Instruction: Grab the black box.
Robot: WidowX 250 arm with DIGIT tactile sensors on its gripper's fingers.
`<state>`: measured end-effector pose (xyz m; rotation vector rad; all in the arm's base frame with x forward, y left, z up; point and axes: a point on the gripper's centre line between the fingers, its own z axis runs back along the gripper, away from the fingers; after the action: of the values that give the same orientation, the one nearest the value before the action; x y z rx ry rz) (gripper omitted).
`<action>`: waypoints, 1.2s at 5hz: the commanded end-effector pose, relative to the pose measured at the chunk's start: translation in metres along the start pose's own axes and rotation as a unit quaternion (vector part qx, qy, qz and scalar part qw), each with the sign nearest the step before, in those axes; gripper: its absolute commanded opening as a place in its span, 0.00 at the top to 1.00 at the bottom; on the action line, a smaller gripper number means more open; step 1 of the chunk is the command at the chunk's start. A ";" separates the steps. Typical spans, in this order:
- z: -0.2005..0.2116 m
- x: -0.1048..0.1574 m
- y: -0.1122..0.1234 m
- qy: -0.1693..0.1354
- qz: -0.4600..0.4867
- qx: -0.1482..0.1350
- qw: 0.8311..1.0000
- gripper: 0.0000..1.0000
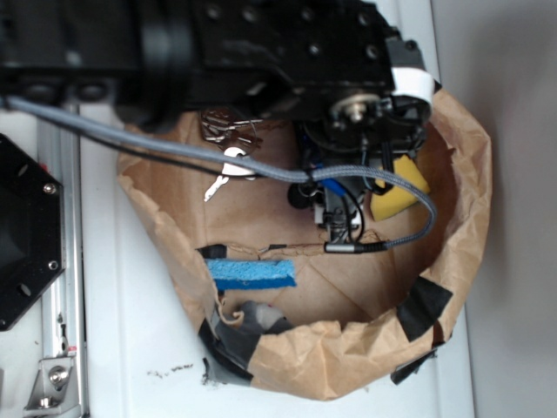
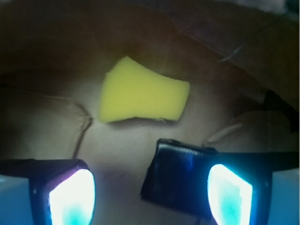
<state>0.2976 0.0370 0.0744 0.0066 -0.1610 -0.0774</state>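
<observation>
Wrist view shows the gripper (image 2: 150, 197) spread wide, holding nothing, low inside the paper bag (image 1: 461, 218). The black box (image 2: 176, 176) lies flat on the bag floor just below the yellow sponge (image 2: 140, 96), apart from it, and sits off-centre: the lit finger on the picture's right overlaps the box's edge while the other finger stands well clear. The likely failure is that finger coming down on the box's top instead of beside it, pinning or tipping the glossy box, so the closing fingers slide off.
</observation>
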 end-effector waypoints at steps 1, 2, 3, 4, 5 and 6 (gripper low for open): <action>-0.012 -0.001 0.032 -0.020 0.016 0.043 0.999 0.00; -0.017 -0.003 0.033 -0.025 0.009 0.051 0.998 0.00; -0.018 -0.005 0.031 -0.026 0.002 0.052 0.998 0.00; -0.020 -0.006 0.031 -0.028 -0.001 0.057 0.998 0.00; -0.022 -0.007 0.031 -0.031 -0.002 0.059 0.998 0.00; -0.036 -0.006 0.024 -0.051 0.011 0.071 0.996 0.00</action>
<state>0.3004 0.0577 0.0366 0.1322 -0.2660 -0.0413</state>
